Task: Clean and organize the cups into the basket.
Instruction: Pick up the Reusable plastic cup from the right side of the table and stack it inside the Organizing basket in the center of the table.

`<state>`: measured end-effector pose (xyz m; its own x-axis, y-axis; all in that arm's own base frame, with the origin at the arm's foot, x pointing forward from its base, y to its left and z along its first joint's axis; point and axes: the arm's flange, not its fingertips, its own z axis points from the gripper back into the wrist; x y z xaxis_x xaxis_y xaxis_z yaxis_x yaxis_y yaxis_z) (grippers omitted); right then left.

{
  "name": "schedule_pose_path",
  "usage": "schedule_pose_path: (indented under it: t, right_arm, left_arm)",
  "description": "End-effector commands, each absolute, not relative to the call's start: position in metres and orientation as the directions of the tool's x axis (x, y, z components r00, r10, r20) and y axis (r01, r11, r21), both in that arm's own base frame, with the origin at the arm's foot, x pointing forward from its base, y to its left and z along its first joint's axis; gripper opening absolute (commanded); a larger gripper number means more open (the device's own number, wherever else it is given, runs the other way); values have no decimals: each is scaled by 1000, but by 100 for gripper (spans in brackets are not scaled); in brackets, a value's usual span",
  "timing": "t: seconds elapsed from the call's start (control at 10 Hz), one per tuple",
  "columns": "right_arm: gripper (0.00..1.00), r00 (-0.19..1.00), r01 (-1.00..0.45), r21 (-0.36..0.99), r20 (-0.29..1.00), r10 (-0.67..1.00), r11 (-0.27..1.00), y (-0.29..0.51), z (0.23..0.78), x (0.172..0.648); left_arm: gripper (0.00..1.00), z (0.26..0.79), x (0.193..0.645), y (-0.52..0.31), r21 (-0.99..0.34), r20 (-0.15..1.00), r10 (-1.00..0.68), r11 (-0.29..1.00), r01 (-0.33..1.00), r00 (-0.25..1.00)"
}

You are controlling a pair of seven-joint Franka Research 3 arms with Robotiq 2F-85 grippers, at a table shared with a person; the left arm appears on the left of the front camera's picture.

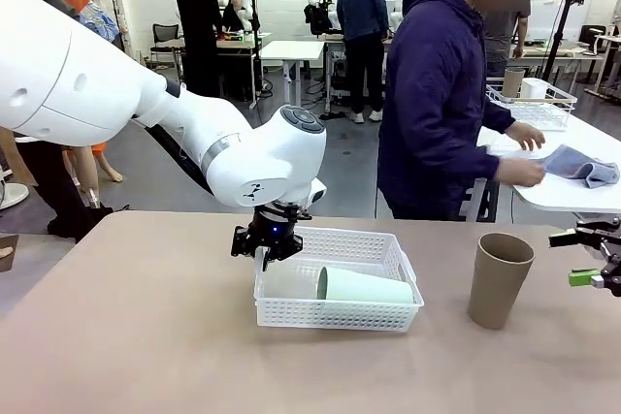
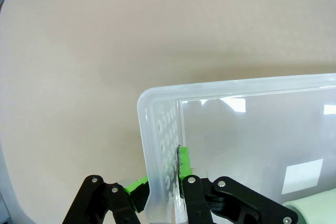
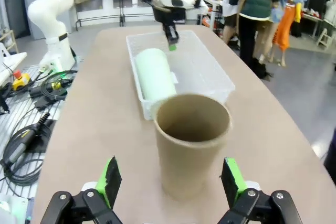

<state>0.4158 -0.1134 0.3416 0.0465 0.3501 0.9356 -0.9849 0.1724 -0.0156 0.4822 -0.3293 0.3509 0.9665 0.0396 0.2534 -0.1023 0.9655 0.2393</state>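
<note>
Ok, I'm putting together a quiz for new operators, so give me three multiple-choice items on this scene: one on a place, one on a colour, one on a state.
1. Where is the mint cup?
A) standing on the table
B) lying in the basket
C) in the person's hand

2. What colour is the upright cup?
A) brown
B) white
C) blue

3. What is the left end effector doing?
A) hanging open above the basket
B) holding a cup
C) gripping the basket's wall

Answers:
1 B: it lies on its side between the lattice walls.
2 A: it stands tan-brown on the table, to the right of the basket.
3 C: the left wrist view shows it clamping the wall from both sides.
</note>
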Motion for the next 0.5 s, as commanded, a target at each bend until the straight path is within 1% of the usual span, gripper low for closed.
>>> schedule_pose_path:
  t: [0.0, 0.2, 0.4]
  right_arm:
    - [100, 84, -984, 24, 938, 335, 178, -115, 306, 445]
    - [100, 112, -993, 98, 938, 328, 60, -104, 276, 461]
    - [100, 135, -990, 143, 936, 324, -1, -90, 258, 475]
  left_arm:
    - [0, 350, 481, -329, 240, 252, 42, 965, -104, 967]
    - [0, 350, 481, -329, 240, 252, 42, 965, -104, 967]
    - [0, 350, 481, -329, 240, 252, 42, 965, -104, 967]
